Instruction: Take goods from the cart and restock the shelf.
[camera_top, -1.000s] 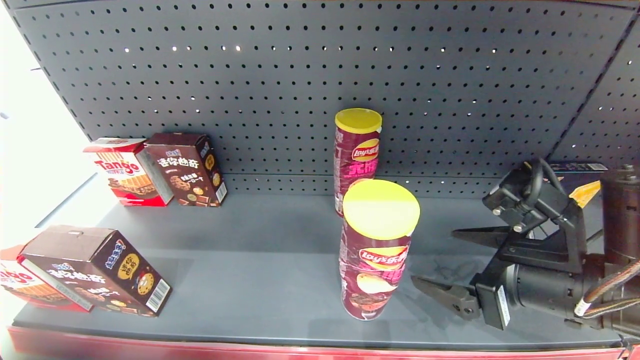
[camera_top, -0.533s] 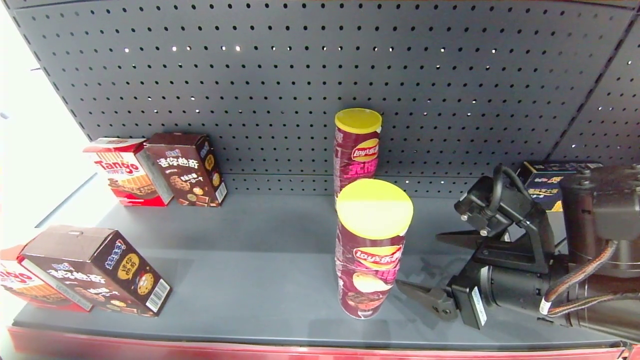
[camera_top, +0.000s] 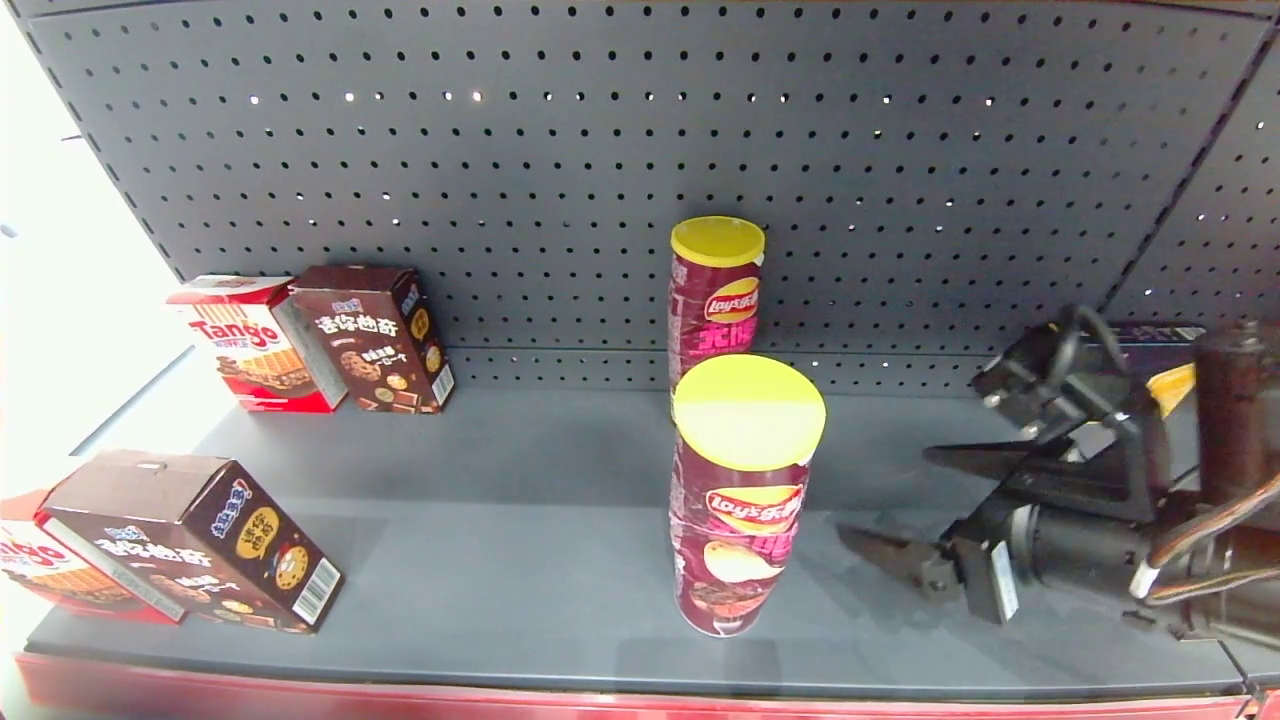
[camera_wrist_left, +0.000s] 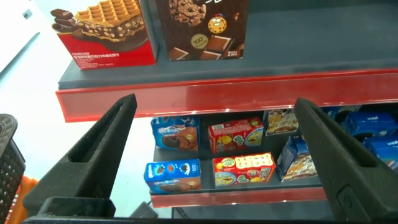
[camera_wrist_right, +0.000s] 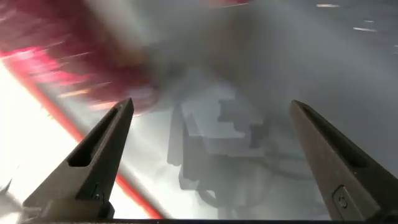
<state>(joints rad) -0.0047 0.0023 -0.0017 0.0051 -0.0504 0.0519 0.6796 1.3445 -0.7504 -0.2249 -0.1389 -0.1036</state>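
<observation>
- The right claw (camera_top: 885, 495) is black, with two long pointed fingers (camera_top: 882, 549).
- A white label (camera_top: 1003, 595) and a brown cable (camera_top: 1200, 540) sit on its round black arm (camera_top: 1070, 560).

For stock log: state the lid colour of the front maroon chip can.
Round yellow lid, clearest in head view.

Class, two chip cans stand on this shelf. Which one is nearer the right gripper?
The front chip can, near the shelf's edge, with the right gripper beside it. The back chip can stands against the pegboard.

Maroon, yellow-lidded front chip can (camera_top: 738, 520) upright midway along the shelf (camera_top: 520, 560), twin rear can (camera_top: 713, 300) just behind.
</observation>
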